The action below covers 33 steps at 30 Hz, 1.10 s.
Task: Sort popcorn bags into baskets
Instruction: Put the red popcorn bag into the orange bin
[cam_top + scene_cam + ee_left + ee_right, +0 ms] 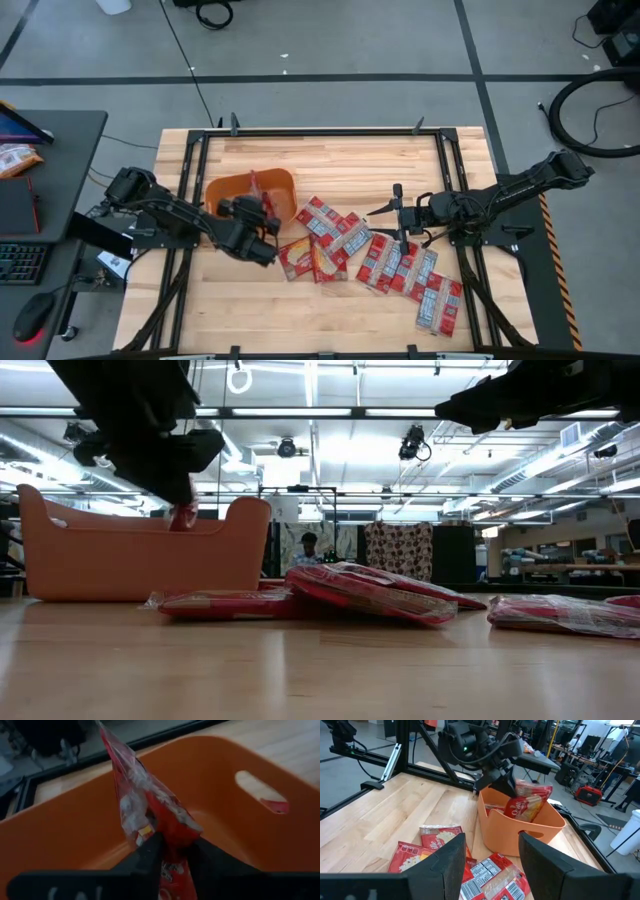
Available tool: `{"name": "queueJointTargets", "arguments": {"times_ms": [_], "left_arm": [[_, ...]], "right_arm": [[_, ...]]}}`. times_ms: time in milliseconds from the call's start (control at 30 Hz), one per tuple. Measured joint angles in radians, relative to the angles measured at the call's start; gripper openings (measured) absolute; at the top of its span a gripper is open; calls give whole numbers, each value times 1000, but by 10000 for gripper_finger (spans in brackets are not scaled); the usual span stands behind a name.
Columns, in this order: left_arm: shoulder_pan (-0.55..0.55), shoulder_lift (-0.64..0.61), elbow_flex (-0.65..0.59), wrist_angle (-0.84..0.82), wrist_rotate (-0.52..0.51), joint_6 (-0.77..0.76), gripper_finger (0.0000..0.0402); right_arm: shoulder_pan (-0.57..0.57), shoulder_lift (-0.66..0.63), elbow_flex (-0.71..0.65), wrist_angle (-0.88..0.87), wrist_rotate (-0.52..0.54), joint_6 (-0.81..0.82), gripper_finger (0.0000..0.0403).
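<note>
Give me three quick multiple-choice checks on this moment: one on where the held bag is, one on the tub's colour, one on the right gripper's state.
1. Where is the popcorn bag that the left gripper holds?
A. Over the tub
B. Flat on the table
C. Off the table's edge

2. What colour is the tub?
A. Blue
B. Orange
C. Green

3. What state is the right gripper in?
A. Shut on a bag
B. Shut on nothing
C. Open, holding nothing

Answers: 1 A, the right wrist view shows the bag hanging above the tub's opening. 2 B, every view shows it orange. 3 C, its fingers stand apart above the loose bags.
</note>
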Motion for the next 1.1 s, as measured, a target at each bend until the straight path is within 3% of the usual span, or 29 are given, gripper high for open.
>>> {"name": "queueJointTargets", "arguments": {"times_ms": [200,400,600,733,933,1100], "left_arm": [[0,0,13,-92,43,-116,115],[-11,1,108,-271,111,-122,116],[-10,1,202,-466,285,-121,117],[-6,2,233,-458,363,5,117],[-2,11,311,-282,364,390,117],[51,14,349,-406,406,384,116]], "right_arm": [[0,0,0,-2,0,0,187],[0,0,0,-6,0,0,187],[0,0,0,-6,0,0,187],[0,0,0,-5,0,0,187],[0,2,0,7,0,0,187],[0,7,0,6,0,0,187]]}}
